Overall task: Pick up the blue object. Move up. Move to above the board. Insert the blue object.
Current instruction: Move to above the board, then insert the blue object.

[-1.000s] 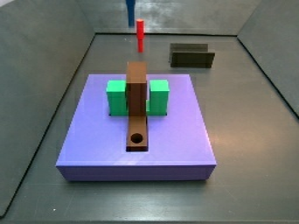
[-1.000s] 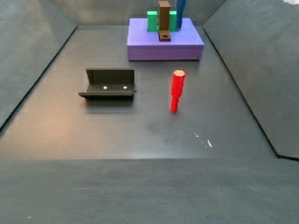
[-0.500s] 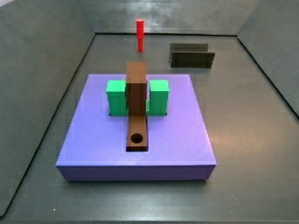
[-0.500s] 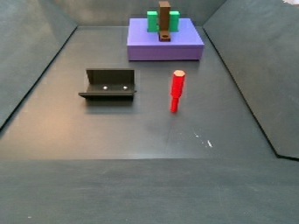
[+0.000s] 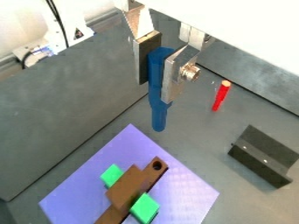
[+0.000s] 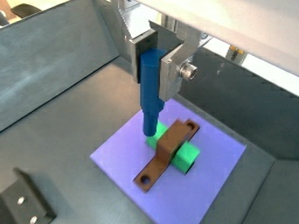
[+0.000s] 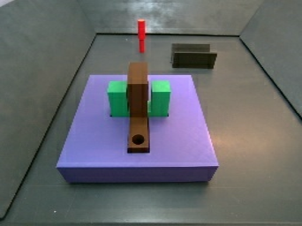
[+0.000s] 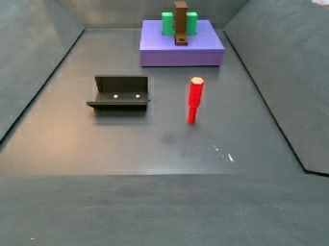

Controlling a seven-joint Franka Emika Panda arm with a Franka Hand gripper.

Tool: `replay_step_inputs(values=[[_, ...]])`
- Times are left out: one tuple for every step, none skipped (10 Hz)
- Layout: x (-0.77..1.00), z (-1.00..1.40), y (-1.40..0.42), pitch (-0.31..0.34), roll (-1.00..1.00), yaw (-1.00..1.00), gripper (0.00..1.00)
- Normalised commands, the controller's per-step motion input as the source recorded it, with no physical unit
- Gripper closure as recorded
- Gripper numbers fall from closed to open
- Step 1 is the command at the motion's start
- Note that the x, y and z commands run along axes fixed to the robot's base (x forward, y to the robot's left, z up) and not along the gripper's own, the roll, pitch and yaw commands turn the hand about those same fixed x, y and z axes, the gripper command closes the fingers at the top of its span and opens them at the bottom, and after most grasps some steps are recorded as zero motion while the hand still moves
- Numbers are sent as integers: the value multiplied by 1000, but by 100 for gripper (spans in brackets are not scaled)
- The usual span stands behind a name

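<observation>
The blue object (image 5: 158,87) hangs upright, pinched between the gripper's (image 5: 162,54) silver fingers (image 5: 177,74), high over the floor and out of both side views. Below it in both wrist views lies the board (image 6: 166,154), resting on the purple slab (image 6: 216,154) with green on either side, its hole (image 7: 138,140) open. The red stick (image 8: 195,100) stands alone on the floor, well apart, with the fixture (image 8: 121,93) beside it.
</observation>
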Motion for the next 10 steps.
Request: replay_step_inputs(values=[[141,76,-312,135,49,-4,100],[73,54,-180,77,53,0,100],[0,0,0,0,-1,-34,100],[0,-266,-234,-150,-141,-174,100],[-91,-446,-857,-216,-57,100,100],[-97,-374,-966,-194,24,251,100],[-66,-394,-937,-189,17,274,100],[0,-397,-854,-140,0,300,100],[0,-400,-806,-131,0,277,100],[0,-391,-674,-114,0,174,100]])
